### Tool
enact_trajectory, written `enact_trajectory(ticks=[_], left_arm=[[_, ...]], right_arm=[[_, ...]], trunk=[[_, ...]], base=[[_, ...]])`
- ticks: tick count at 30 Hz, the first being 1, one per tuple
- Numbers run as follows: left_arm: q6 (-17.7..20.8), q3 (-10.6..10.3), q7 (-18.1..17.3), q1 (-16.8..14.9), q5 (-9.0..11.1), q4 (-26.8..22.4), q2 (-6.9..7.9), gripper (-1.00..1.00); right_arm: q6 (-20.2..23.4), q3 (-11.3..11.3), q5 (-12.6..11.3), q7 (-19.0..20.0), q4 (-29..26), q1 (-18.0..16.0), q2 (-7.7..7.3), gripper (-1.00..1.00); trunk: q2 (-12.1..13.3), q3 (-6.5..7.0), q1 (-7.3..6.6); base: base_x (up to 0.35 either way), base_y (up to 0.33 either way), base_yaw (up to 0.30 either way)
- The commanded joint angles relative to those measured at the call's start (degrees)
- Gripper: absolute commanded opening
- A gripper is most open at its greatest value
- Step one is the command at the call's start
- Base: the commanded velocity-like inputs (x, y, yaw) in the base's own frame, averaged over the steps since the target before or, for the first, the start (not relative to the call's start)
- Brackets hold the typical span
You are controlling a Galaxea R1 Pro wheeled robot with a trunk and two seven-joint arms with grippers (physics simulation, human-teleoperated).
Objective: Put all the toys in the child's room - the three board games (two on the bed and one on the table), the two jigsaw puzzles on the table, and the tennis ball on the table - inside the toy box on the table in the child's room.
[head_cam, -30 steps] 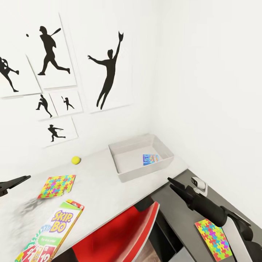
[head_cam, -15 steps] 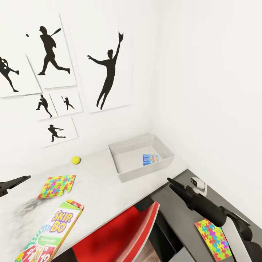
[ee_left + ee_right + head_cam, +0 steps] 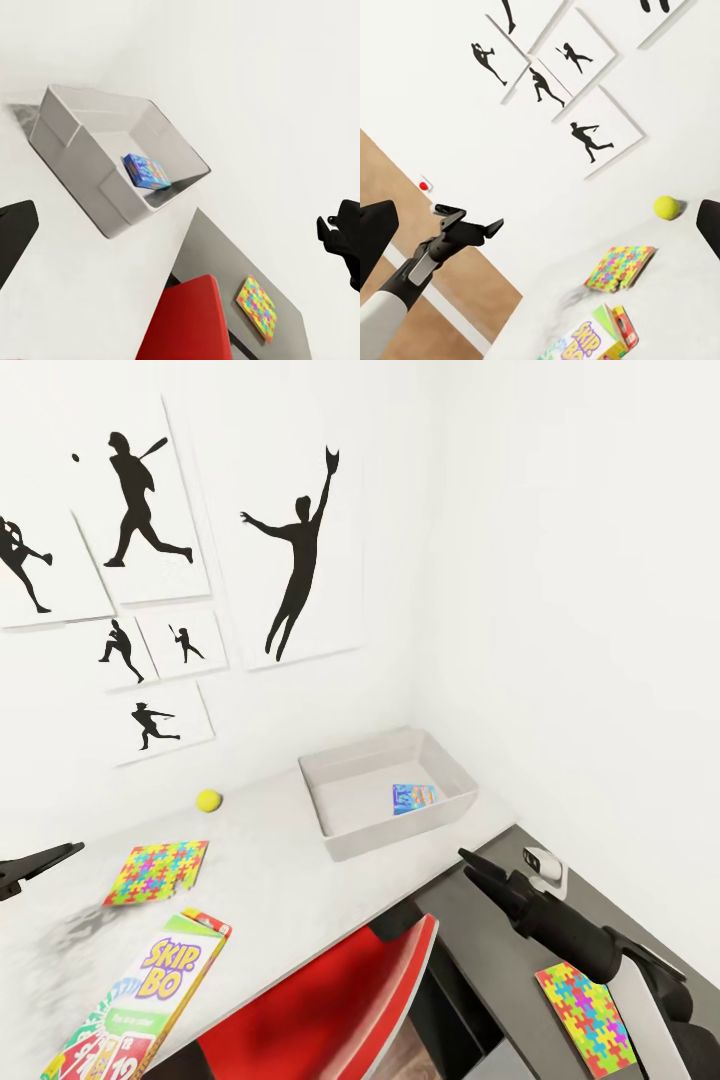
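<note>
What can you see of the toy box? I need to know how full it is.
The toy box is a shallow, pale grey rectangular tray with sloping walls, looking like translucent plastic. It sits upright on the white table, near the corner of the wall. One small blue board game lies inside, tilted against the tray's near wall; the rest of its floor is bare.

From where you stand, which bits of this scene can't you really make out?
- Skip-Bo box: lower end cut off by the head view's edge.
- Blue game in the toy box: cover print too small to read.
- Red chair: partly under the table.
- Left pincer: arm off-frame.
</note>
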Motion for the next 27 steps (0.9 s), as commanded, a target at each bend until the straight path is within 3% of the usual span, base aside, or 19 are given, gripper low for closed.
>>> enact_trajectory(ticks=[1,10,27], left_arm=[[0.61,0.00,-0.26,-0.05,-0.08,0.00,0.01,1.00],[0.61,0.07,-0.26,-0.05,-0.07,0.05,0.01,1.00],[0.61,0.07,-0.26,-0.05,-0.07,0.05,0.01,1.00]], right_arm=[[0.34,0.00,-0.32,0.01,0.00,-0.04,0.00,1.00],[-0.11,0.24,-0.25,0.19,-0.09,-0.04,0.01,1.00],[-0.25,0.16,-0.29,0.87,-0.09,-0.04,-0.01,1.00]], trunk=[[-0.12,-0.10,0.03],[-0.12,0.53,0.03],[-0.12,2.09,0.03]], base=[[0.000,0.000,0.000],[-0.118,0.000,0.000],[-0.313,0.000,-0.011]])
